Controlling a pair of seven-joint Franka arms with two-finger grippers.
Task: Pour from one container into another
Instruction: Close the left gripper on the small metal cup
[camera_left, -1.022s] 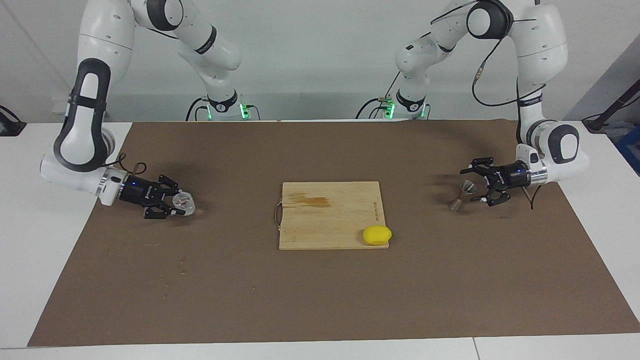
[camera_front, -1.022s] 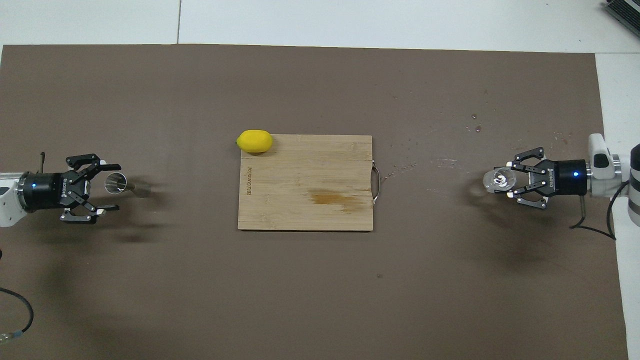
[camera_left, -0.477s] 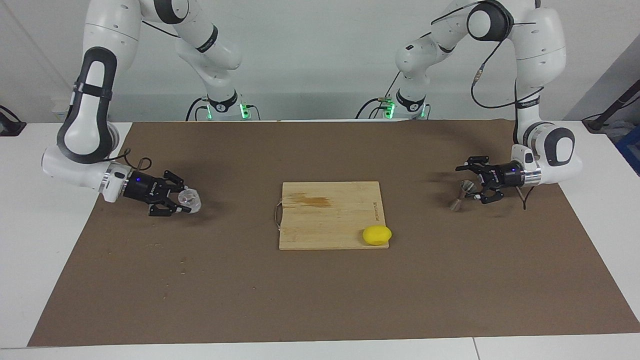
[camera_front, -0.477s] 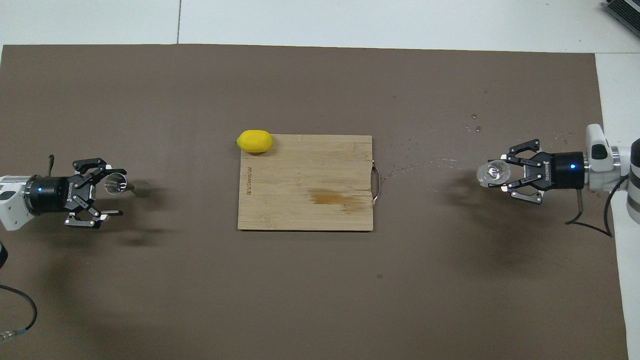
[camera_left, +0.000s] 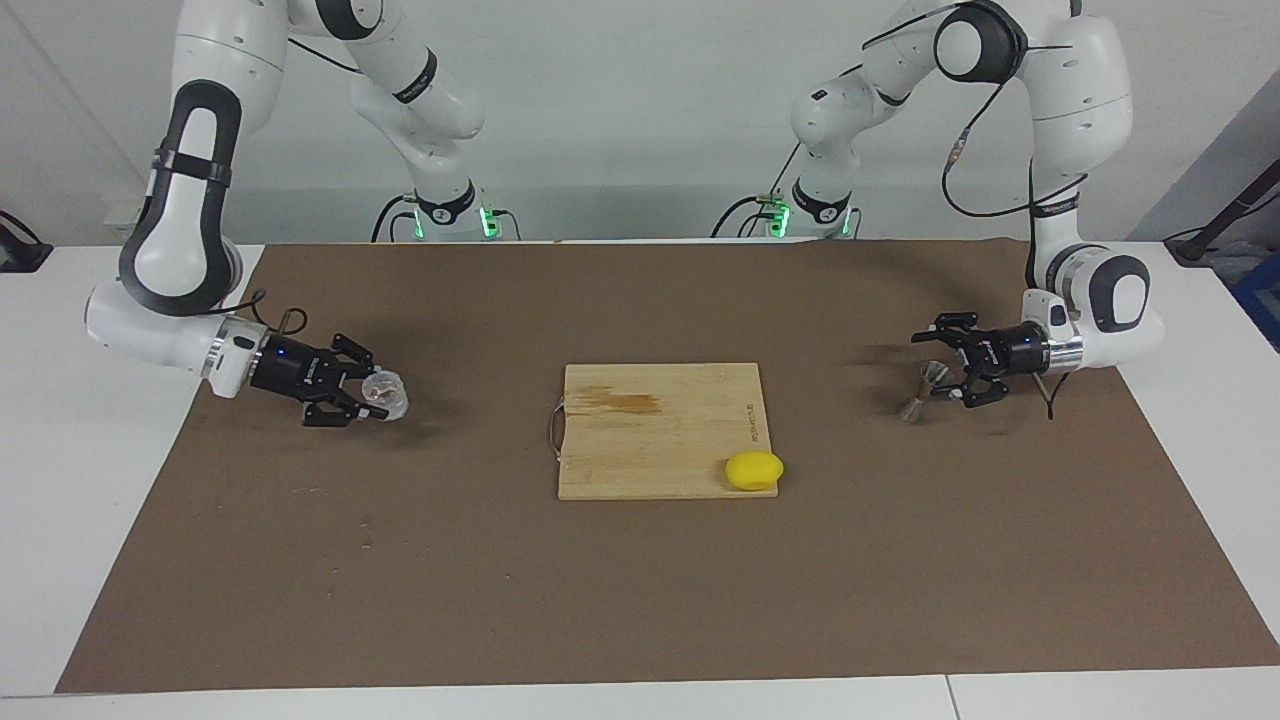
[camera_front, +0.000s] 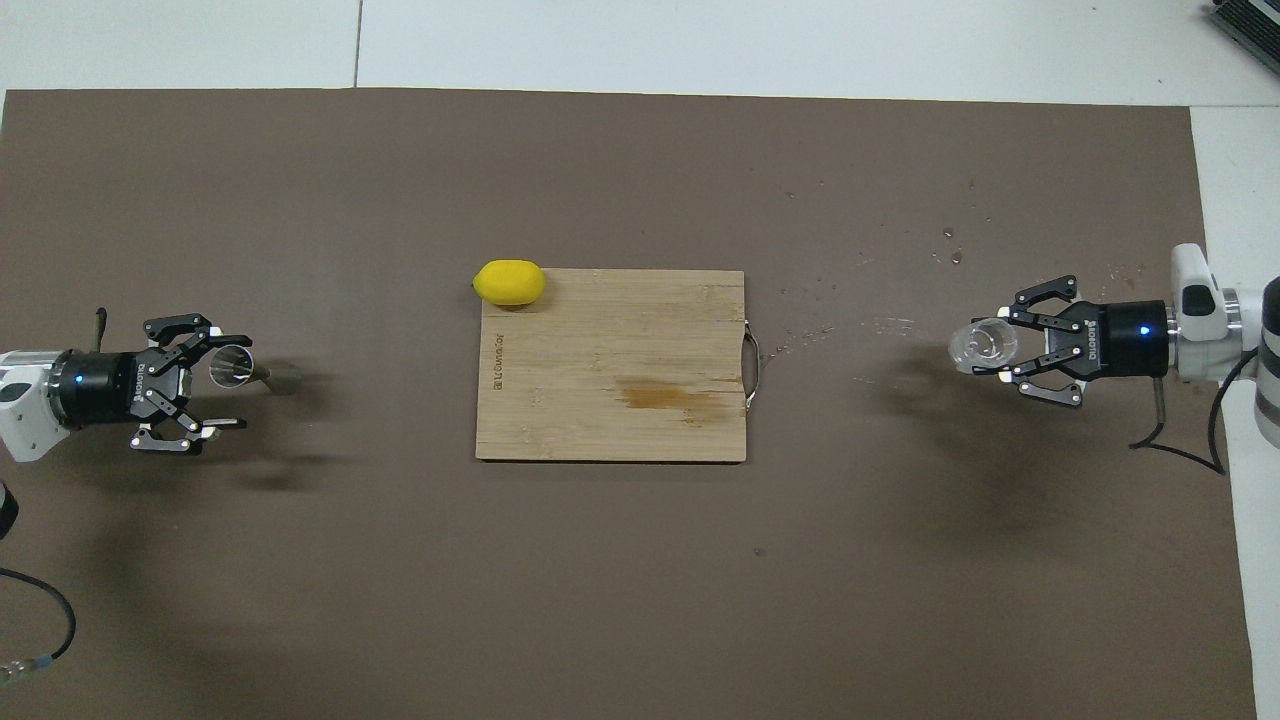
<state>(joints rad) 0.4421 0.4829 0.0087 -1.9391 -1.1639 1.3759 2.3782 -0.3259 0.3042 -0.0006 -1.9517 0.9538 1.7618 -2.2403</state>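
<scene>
The clear glass cup (camera_left: 386, 394) (camera_front: 982, 345) hangs just above the brown mat at the right arm's end of the table, with my right gripper (camera_left: 372, 397) (camera_front: 1000, 348) shut on it from the side. At the left arm's end the small silver jigger (camera_left: 924, 388) (camera_front: 232, 365) stands on the mat. My left gripper (camera_left: 936, 368) (camera_front: 230, 382) lies level with it and open, one finger on each side of the jigger. The jigger is closer to the finger that is farther from the robots. I cannot tell whether that finger touches it.
A wooden cutting board (camera_left: 650, 440) (camera_front: 610, 400) with a metal handle lies in the middle of the mat. A yellow lemon (camera_left: 754, 470) (camera_front: 510, 282) rests on its corner toward the left arm's end. Small wet spots (camera_front: 950, 255) dot the mat near the right gripper.
The right gripper has carried the glass cup a little toward the board and slightly upward. The left gripper edged closer around the jigger, then held still.
</scene>
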